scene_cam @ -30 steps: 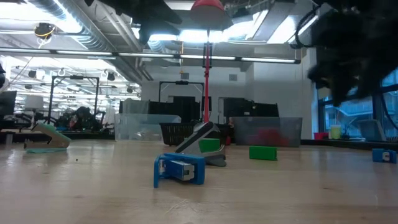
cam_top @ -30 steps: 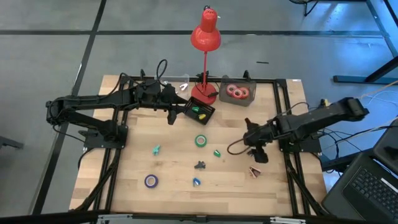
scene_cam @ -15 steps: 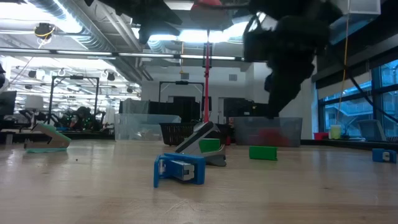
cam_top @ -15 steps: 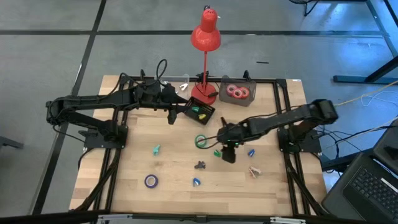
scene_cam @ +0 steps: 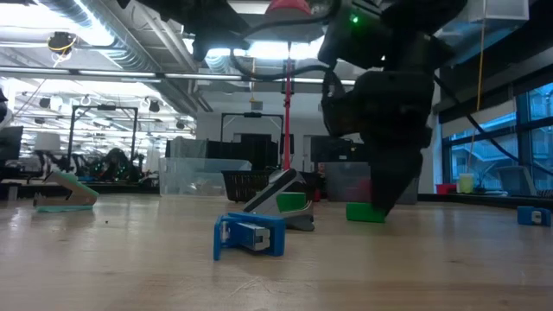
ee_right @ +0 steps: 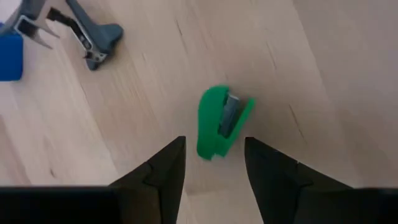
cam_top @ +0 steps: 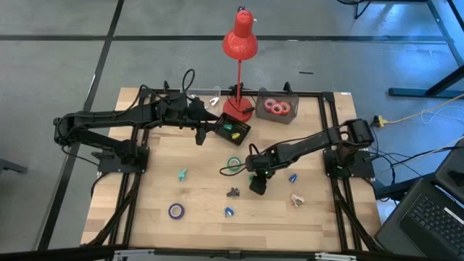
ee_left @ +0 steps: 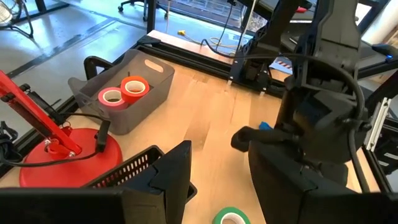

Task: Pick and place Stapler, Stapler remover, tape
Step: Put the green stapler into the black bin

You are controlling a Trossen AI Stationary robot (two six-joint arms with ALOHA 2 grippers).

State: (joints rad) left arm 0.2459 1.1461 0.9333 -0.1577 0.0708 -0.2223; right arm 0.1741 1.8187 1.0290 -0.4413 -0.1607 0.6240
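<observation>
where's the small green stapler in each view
High view: green stapler mid-table, mostly hidden under the right gripper.
Low view: green block beside the descending gripper.
Left wrist view: not in it.
Right wrist view: centred, just beyond the open fingers.
Shared landmark: grey staple remover nearby.

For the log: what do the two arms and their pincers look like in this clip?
Both arms are matte black, built of jointed segments with black cables looped along them. The right pincer has two dark, wedge-shaped fingers; the left pincer has broader black fingers. A small green light glows on the right arm. No markings are legible.
</observation>
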